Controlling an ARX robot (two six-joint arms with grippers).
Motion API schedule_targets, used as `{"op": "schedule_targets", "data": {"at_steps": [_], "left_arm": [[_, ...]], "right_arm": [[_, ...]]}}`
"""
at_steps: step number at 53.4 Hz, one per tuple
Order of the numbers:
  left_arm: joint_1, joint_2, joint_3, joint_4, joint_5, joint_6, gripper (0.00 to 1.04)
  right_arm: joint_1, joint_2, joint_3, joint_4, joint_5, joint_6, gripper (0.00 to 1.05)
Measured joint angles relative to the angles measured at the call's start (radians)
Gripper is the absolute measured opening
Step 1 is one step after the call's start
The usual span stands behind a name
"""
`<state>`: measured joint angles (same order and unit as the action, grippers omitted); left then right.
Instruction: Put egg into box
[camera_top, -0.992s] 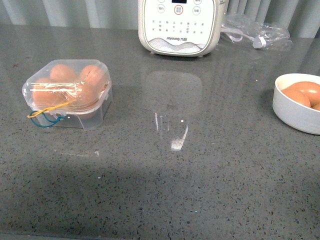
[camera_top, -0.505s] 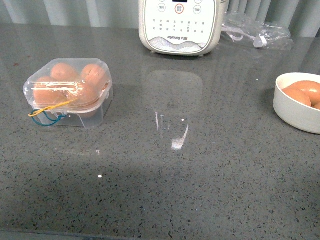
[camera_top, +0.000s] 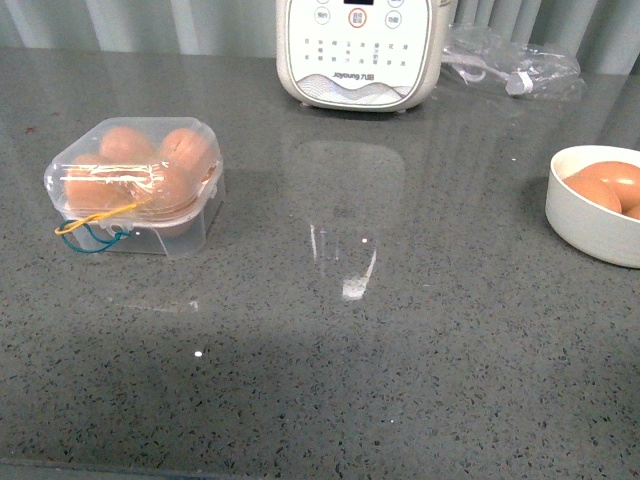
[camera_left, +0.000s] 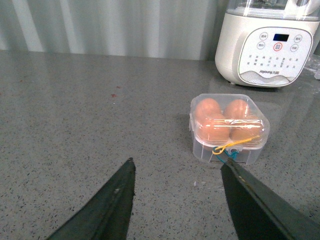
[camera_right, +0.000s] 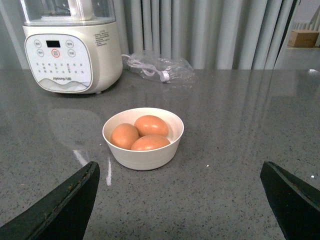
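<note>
The clear plastic box (camera_top: 135, 187) sits at the left of the grey counter, lid shut, with several brown eggs inside and yellow and blue cords at its front. It also shows in the left wrist view (camera_left: 228, 127). A round white bowl (camera_top: 597, 205) at the right edge holds brown eggs; the right wrist view shows three eggs (camera_right: 150, 125) in the bowl (camera_right: 143, 138). My left gripper (camera_left: 177, 167) is open and empty, well short of the box. My right gripper (camera_right: 180, 172) is wide open and empty, short of the bowl. Neither arm shows in the front view.
A cream Joyoung appliance (camera_top: 360, 50) stands at the back centre. A crumpled clear plastic bag (camera_top: 510, 62) lies to its right at the back. Grey curtains hang behind the counter.
The front view wobbles a few pixels between the frames. Nothing on the counter has moved.
</note>
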<state>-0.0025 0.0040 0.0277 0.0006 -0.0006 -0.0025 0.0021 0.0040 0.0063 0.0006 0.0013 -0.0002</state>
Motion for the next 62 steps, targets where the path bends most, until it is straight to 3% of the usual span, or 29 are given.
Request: {"op": "schedule_targets", "data": {"at_steps": [12,62], "left_arm": [[0.000,0.000,0.000,0.000,0.000,0.001,1.00],[0.000,0.000,0.000,0.000,0.000,0.000,0.98]], "right_arm": [[0.000,0.000,0.000,0.000,0.000,0.000,0.97],[0.000,0.000,0.000,0.000,0.000,0.000,0.97]]}}
